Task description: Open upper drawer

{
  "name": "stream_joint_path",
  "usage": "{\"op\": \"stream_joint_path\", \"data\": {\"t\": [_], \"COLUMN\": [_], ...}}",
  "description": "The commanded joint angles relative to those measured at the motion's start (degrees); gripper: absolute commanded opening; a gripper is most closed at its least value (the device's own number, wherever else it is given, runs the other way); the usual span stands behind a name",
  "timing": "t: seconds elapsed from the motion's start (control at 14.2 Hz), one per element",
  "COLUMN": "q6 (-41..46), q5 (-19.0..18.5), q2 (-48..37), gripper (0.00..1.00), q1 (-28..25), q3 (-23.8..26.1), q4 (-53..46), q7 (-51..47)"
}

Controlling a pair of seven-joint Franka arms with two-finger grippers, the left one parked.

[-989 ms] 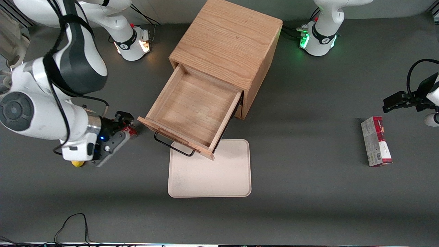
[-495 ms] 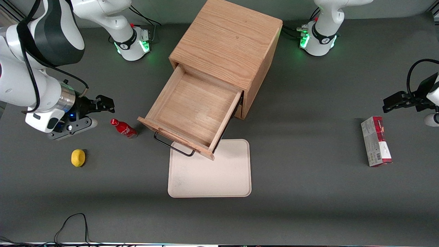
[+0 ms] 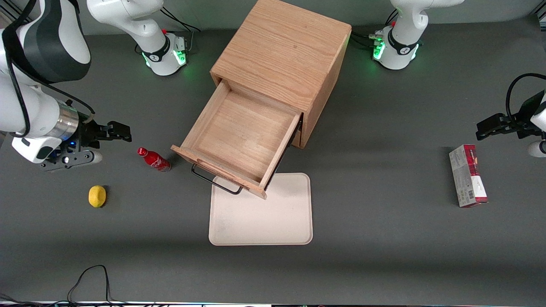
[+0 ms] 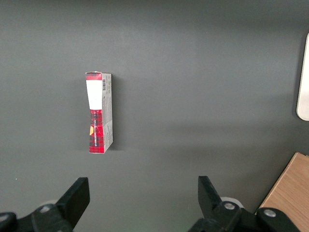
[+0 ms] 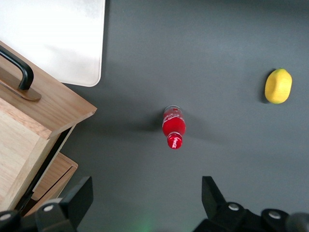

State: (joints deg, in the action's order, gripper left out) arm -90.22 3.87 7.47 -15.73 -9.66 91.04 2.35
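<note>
The upper drawer (image 3: 241, 140) of the light oak cabinet (image 3: 283, 59) stands pulled far out, its shallow wooden box empty. Its thin black wire handle (image 3: 214, 180) hangs over the edge of the cream tray (image 3: 261, 219). In the right wrist view the upper drawer (image 5: 19, 140) and its handle (image 5: 18, 70) show, with the lower drawer's front (image 5: 54, 181) shut beneath. My gripper (image 3: 114, 131) hovers open and empty toward the working arm's end of the table, well clear of the drawer, with a red bottle (image 3: 153, 159) between them. Its open fingers (image 5: 215, 195) frame bare table.
The red bottle (image 5: 173, 127) lies on the table beside the drawer front. A lemon (image 3: 97, 196) lies nearer the front camera than my gripper; the lemon (image 5: 278, 86) also shows from the wrist. A red-and-white box (image 3: 467, 175) lies toward the parked arm's end.
My arm has risen and drawn away from the drawer toward its own end of the table, uncovering the lemon and the bottle. The drawer has stayed pulled out.
</note>
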Motion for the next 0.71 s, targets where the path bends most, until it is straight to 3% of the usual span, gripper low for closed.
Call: {"op": "stream_joint_path", "data": {"t": [0.0,0.21,0.42,0.64], "q6": [0.6,-0.7,-2.1,-2.0], "q5": [-0.4,-0.6,-0.6,-0.8], "q2": [-4.5,-8.2,-10.4,-10.5], "gripper": [1.00,1.00,1.00,1.00], "q1": [-0.4,2.1,7.3,8.1], "q3": [-1.8,-1.5,2.4,2.4], "q4": [1.5,5.4,8.9,8.7], "q7": [-1.4,-1.2,3.3,2.9]}}
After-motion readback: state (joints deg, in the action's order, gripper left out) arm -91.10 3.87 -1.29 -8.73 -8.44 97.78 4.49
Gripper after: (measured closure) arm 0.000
